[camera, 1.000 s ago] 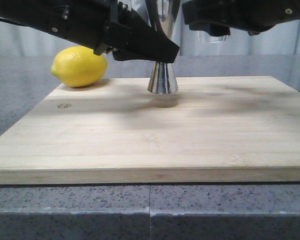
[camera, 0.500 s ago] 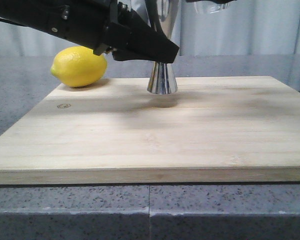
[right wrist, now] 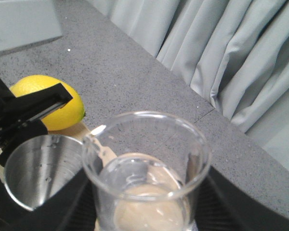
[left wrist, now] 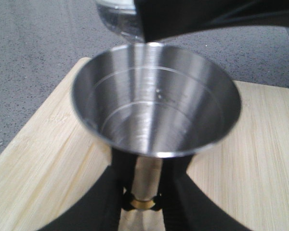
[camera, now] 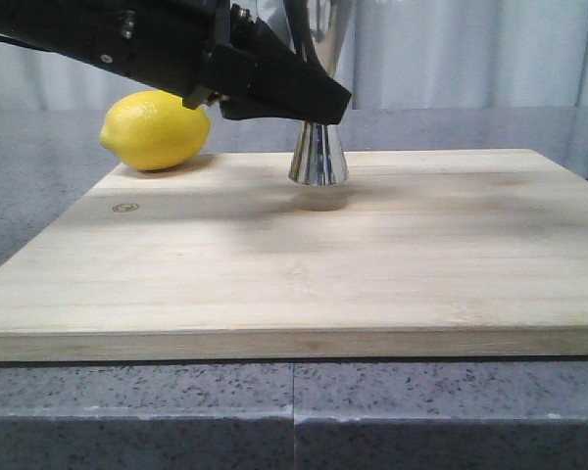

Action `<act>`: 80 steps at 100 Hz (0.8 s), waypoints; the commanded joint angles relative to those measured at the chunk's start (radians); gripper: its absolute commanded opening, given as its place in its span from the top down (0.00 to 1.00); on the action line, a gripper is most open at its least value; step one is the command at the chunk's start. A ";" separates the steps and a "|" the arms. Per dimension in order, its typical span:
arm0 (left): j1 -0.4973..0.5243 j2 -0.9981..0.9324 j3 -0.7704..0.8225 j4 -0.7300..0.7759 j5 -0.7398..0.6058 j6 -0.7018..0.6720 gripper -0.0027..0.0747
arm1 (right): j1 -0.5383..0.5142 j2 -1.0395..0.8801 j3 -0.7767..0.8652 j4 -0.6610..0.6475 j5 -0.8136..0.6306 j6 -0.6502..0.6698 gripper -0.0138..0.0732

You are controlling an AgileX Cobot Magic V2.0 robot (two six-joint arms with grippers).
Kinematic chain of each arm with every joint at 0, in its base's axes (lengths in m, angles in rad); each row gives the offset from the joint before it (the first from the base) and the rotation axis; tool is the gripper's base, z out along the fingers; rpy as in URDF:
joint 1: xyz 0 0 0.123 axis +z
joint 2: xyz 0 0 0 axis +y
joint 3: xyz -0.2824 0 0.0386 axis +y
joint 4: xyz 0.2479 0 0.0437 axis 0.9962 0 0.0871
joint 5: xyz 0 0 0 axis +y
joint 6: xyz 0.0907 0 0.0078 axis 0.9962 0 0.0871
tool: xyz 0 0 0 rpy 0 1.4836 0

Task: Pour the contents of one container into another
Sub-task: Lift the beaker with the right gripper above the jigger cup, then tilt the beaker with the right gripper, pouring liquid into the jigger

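Two tools share the job: the left tool [left wrist: 140, 202] pinches the jigger [left wrist: 156, 98] at its gold waist, upright on the board [camera: 304, 264]. Just behind its rim, the right tool [right wrist: 149, 211] grips the beaker [right wrist: 147, 168], tilted toward the jigger. Pouring looks about to start; next, tip its lip over the jigger's mouth.

The front camera sits low, almost level with the board [camera: 304, 264], and looks forward across the tabletop [camera: 421, 411] toward the curtain [camera: 470, 54]; the board's near edge fills the foreground. The left wrist camera looks steeply down from very close into the jigger [left wrist: 156, 98], whose mouth takes up most of its picture, with the board and tabletop below. The right wrist camera looks down and outward past the beaker [right wrist: 147, 168], held close to the lens, toward the tabletop and curtain. All three views share the jigger; the front and right wrist views also share the lemon [camera: 155, 129].
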 commanded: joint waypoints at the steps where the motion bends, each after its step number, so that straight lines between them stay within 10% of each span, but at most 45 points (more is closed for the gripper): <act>1: -0.008 -0.054 -0.031 -0.069 0.054 -0.003 0.86 | -0.005 -0.031 -0.039 -0.037 -0.055 -0.006 0.50; 80: -0.008 -0.054 -0.031 -0.067 0.062 -0.003 0.86 | -0.005 -0.031 -0.087 -0.212 -0.011 -0.006 0.50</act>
